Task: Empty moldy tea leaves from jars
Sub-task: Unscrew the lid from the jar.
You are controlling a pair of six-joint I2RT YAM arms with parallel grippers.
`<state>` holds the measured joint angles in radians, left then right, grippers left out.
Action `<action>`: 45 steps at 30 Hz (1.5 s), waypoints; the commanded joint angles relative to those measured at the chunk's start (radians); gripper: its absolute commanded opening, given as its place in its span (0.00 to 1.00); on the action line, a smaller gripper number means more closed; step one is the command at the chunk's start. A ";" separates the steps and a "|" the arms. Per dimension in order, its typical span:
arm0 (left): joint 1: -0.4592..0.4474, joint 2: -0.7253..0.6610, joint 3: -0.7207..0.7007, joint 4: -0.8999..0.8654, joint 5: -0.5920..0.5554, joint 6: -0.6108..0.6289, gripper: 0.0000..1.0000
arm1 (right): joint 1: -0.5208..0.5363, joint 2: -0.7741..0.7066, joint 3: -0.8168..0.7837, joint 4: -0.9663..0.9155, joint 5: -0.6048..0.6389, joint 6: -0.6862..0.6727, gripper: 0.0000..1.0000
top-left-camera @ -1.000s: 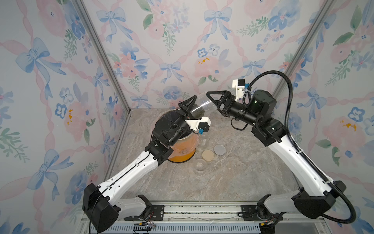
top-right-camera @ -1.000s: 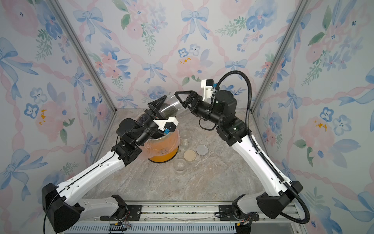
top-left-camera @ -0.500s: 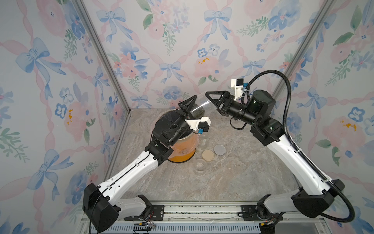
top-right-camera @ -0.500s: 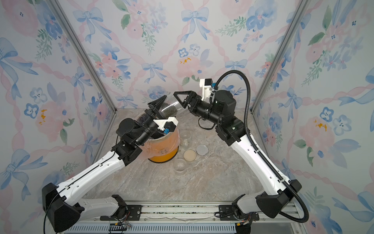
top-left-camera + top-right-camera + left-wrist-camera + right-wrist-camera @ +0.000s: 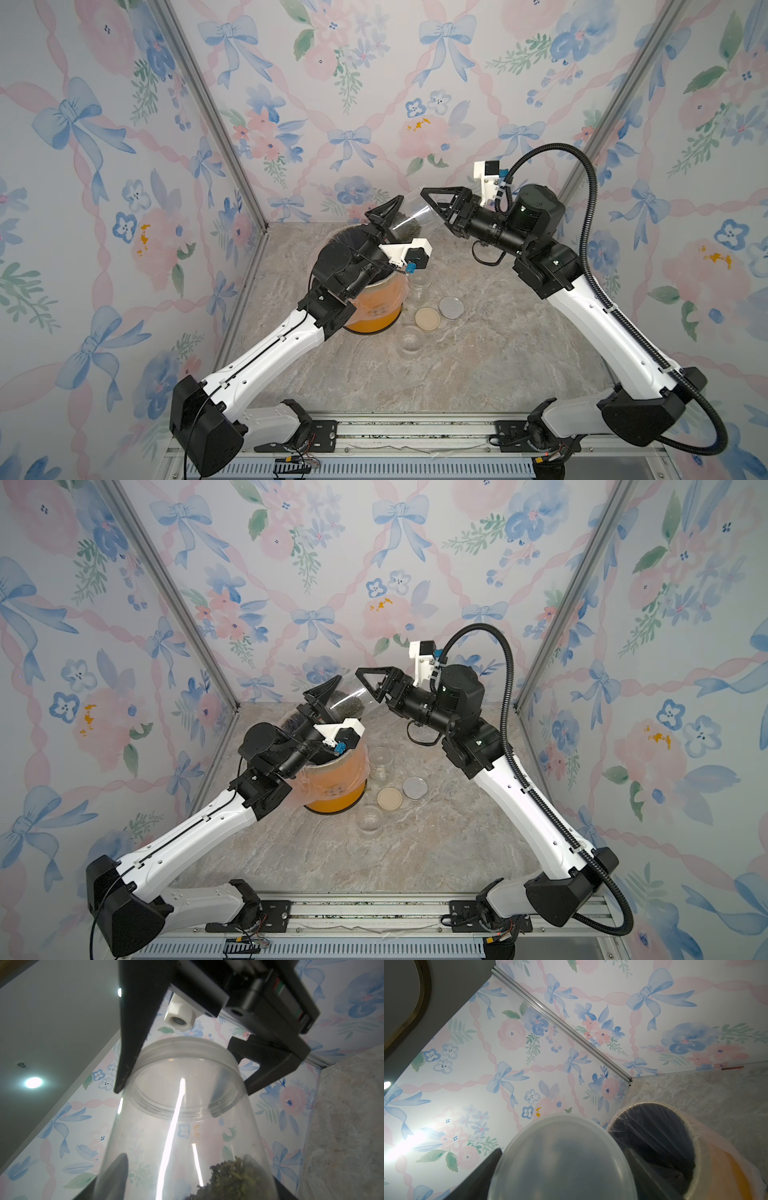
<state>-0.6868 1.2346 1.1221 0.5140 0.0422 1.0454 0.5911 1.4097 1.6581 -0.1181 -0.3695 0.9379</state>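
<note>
Clear jar (image 5: 182, 1136) — tea leaves (image 5: 234, 1180) heaped at its base — right pincer (image 5: 185, 1088) closed on its translucent lid (image 5: 182, 1053).

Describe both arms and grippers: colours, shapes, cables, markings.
The left arm and right arm: white shells, black joints and bases. The left gripper and right gripper: black, with triangular open-frame fingers, each beside a white camera mount with a blue plug. A black ribbed hose loops along the right arm; a thin black cable trails by the left base.

The left arm (image 5: 270, 353) hides much of the bin (image 5: 384, 307) in both top views; the jar (image 5: 187, 1126) (base, tea leaves (image 5: 234, 1180) too) runs off the left wrist view.
</note>
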 commanded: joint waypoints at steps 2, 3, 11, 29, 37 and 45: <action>0.009 -0.045 -0.002 0.027 0.029 -0.217 0.49 | 0.013 0.004 -0.015 0.019 -0.096 -0.106 0.67; 0.010 -0.048 0.000 0.018 0.032 -0.251 0.49 | 0.016 0.006 -0.009 0.012 -0.105 -0.117 0.66; 0.039 -0.064 0.050 -0.067 0.114 -0.533 0.47 | 0.022 0.020 0.026 -0.029 -0.166 -0.200 0.66; 0.199 -0.069 0.137 -0.161 0.472 -1.136 0.46 | -0.011 0.075 0.013 0.082 -0.417 -0.301 0.66; 0.279 -0.014 0.189 -0.163 0.614 -1.366 0.45 | -0.036 0.123 0.009 0.191 -0.536 -0.293 0.66; 0.344 0.056 0.214 -0.021 0.757 -1.593 0.44 | -0.060 0.185 0.025 0.333 -0.623 -0.240 0.66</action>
<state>-0.3725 1.2850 1.2716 0.3130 0.8188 -0.3424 0.5228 1.5711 1.6867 0.1963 -0.8120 0.7425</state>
